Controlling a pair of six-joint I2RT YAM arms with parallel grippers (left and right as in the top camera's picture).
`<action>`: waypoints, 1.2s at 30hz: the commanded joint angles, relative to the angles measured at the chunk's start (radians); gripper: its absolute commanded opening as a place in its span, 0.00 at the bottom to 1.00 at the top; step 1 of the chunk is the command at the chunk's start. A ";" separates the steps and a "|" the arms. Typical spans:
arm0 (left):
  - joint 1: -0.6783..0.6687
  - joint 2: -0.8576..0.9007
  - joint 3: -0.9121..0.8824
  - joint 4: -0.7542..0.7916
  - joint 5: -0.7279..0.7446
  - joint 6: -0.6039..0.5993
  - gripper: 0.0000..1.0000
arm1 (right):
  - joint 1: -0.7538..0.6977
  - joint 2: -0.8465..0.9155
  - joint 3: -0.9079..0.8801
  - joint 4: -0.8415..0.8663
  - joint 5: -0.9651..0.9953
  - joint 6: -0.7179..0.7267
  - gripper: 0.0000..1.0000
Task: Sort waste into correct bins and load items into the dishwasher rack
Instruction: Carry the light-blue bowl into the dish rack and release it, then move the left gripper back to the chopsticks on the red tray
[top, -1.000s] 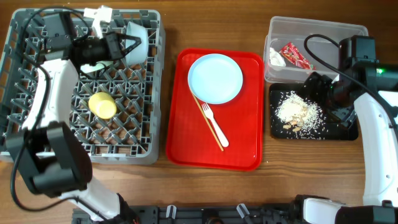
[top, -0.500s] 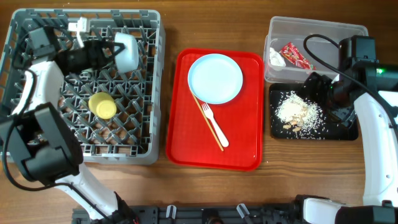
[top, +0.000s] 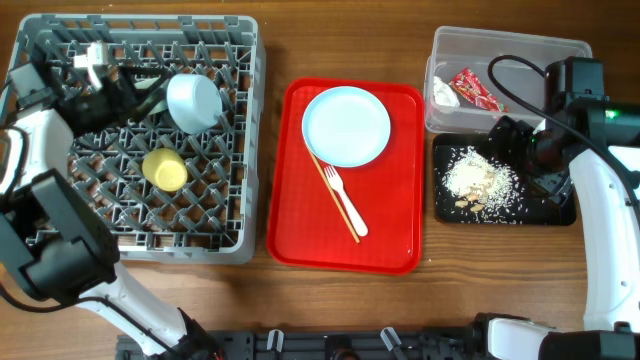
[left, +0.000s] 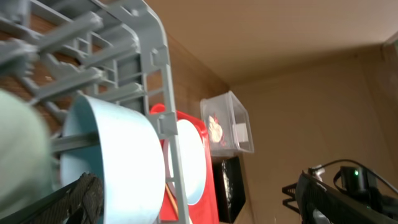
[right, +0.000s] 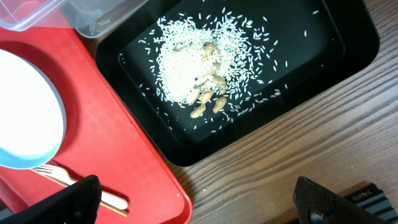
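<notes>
Overhead, the large square grey plastic rack (top: 245, 200) held a pale blue bowl (top: 195, 100) on its side, with a yellow cup (top: 165, 169) in front of it. The flat red tray (top: 390, 220) carried a round pale blue-white plate (top: 346, 125), a white plastic fork (top: 352, 212) and a thin wooden stick (top: 320, 170). The clear plastic tub (top: 520, 42) contained a red glossy wrapper (top: 477, 88) and a crumpled white tissue (top: 444, 93). Rice-like crumbs (top: 478, 180) lay in the black tray (top: 450, 208). The left gripper (left: 196, 186) was spread wide beside the bowl (not gripping it). The right gripper (right: 196, 186), likewise spread, hung over the black tray.

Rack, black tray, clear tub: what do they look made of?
Rack: moulded plastic, matte grey, going by the uniform pegs and one-piece lattice.
Black tray: probably plastic, semi-gloss, with soft highlights and rounded corners.
Clear tub: transparent plastic, slightly cloudy. You can see straight through its walls.
</notes>
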 joint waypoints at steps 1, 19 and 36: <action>0.050 -0.051 0.003 -0.003 0.001 -0.006 1.00 | 0.000 -0.005 0.015 -0.002 0.018 -0.012 1.00; -0.190 -0.401 0.003 -0.364 -0.634 -0.095 1.00 | 0.000 -0.005 0.015 0.000 0.018 -0.013 1.00; -0.946 -0.345 0.003 -0.327 -1.024 -0.353 1.00 | 0.000 -0.005 0.015 0.000 0.018 -0.034 1.00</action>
